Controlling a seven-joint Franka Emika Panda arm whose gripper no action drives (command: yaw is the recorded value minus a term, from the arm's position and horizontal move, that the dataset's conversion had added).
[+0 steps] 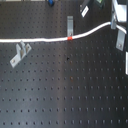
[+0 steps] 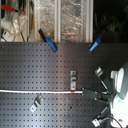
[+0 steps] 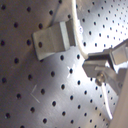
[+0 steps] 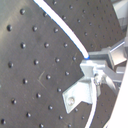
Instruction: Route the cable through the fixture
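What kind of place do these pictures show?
Probably a robotics lab bench: a black perforated breadboard table, small metal fixture brackets bolted on it, and a white cable laid across.

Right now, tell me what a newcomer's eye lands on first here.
The long white cable running across the black perforated board in both exterior views, its red band beside an upright metal bracket. Next, the claw gripping the cable's end at the second exterior view's right.

You see the cable (image 3: 76,30) curving past a grey metal bracket (image 3: 55,40) on the black perforated board (image 3: 30,90), running into the gripper (image 3: 97,62) fingers, which close on it
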